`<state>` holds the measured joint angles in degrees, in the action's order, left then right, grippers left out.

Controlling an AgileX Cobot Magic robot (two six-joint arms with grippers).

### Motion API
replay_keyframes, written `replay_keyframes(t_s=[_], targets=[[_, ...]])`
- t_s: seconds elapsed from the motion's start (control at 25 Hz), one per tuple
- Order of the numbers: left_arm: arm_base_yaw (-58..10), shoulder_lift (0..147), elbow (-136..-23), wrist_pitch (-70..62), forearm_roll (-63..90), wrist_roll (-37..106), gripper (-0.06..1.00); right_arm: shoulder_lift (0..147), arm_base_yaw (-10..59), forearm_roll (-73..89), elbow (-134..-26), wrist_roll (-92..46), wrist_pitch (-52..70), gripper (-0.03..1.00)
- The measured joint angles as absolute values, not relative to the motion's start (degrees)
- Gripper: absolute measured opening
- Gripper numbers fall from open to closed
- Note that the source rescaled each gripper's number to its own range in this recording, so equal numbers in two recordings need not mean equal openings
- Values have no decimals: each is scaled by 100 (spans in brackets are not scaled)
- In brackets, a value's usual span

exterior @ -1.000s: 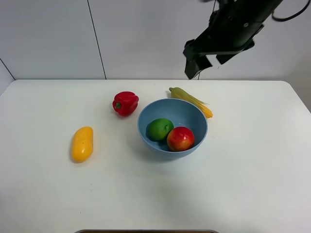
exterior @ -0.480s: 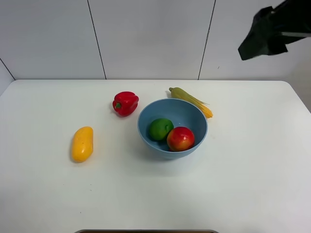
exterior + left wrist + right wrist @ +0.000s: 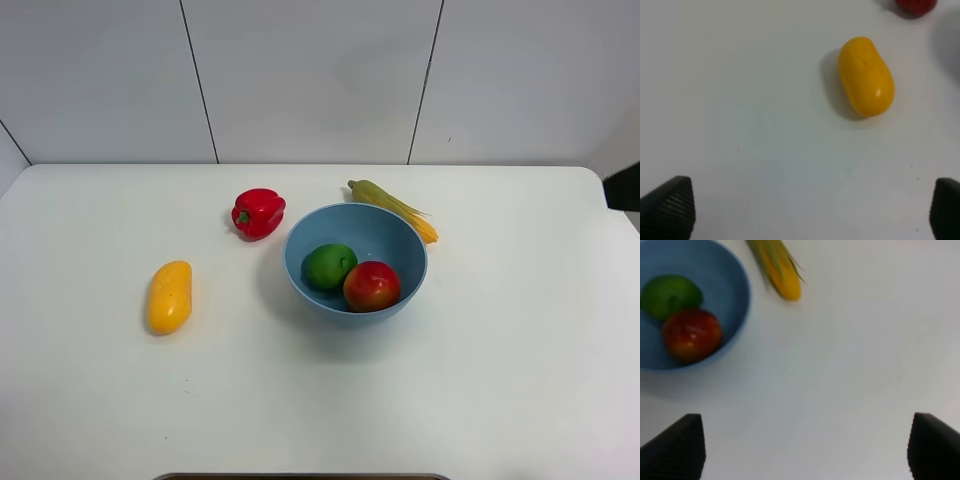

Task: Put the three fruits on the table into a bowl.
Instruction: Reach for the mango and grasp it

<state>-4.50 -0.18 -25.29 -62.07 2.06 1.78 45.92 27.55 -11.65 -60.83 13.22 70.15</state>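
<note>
Most likely a robotics lab or test bench. Plain white table (image 3: 500,400) with rounded corners against bare pale wall panels (image 3: 310,80) split by thin dark seams. Few glossy props spread out sparsely: mango (image 3: 169,296), red bell pepper (image 3: 258,212), corn cob (image 3: 395,208), blue bowl (image 3: 378,230). Black ribbed left end effector (image 3: 812,212) and right end effector (image 3: 802,447) poised above, both spread wide.

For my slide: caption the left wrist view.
Open left gripper hovers over the table; the mango lies untouched.

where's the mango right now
In the exterior high view the mango lies on the table at left, outside the bowl; the red bell pepper is its nearest neighbour.
</note>
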Motion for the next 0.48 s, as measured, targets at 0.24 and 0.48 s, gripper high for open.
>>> replay_keyframes(t_s=[0.24, 0.48], targets=[[-450, -18, -2529, -6207, 206, 178, 87, 3535, 1614, -1188, -5229, 1351, 7022, 46], [-450, -18, -2529, -6207, 206, 178, 87, 2295, 1022, -1182, -4308, 1351, 7028, 46]])
